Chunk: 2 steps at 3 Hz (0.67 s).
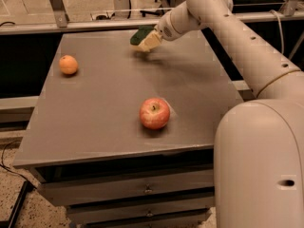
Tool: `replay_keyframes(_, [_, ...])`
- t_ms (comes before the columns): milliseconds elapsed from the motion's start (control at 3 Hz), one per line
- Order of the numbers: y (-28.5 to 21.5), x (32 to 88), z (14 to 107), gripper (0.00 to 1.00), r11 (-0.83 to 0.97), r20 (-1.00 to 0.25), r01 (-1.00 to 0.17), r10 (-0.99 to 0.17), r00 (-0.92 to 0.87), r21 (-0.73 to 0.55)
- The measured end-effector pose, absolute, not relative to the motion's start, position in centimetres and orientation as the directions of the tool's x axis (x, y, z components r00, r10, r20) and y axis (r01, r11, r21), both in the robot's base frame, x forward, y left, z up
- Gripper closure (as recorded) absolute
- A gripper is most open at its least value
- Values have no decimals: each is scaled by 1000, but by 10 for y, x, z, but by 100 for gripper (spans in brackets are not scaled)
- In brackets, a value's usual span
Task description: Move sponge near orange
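Over table (95, 122) rear, gripper (155, 36) w/ sponge (142, 36); orange (68, 64) far left.

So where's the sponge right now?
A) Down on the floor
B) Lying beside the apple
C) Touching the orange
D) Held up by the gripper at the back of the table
D. The gripper holds the sponge above the far side of the table, with its shadow underneath, well away from the orange and the apple.

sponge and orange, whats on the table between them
Nothing: the camera view shows bare table between the orange and the sponge, which the gripper holds near the far edge. The apple sits nearer the front.
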<state>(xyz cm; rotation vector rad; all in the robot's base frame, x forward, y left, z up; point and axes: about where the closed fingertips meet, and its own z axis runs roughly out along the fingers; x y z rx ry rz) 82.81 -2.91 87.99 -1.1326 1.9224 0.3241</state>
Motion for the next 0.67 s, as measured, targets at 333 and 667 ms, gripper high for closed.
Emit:
replay_keyframes(333, [-21, 827, 876, 100, 540, -770, -818, -602, -213, -196])
replay_keyframes(667, [14, 810, 868, 100, 472, -763, -861, -623, -175, -188])
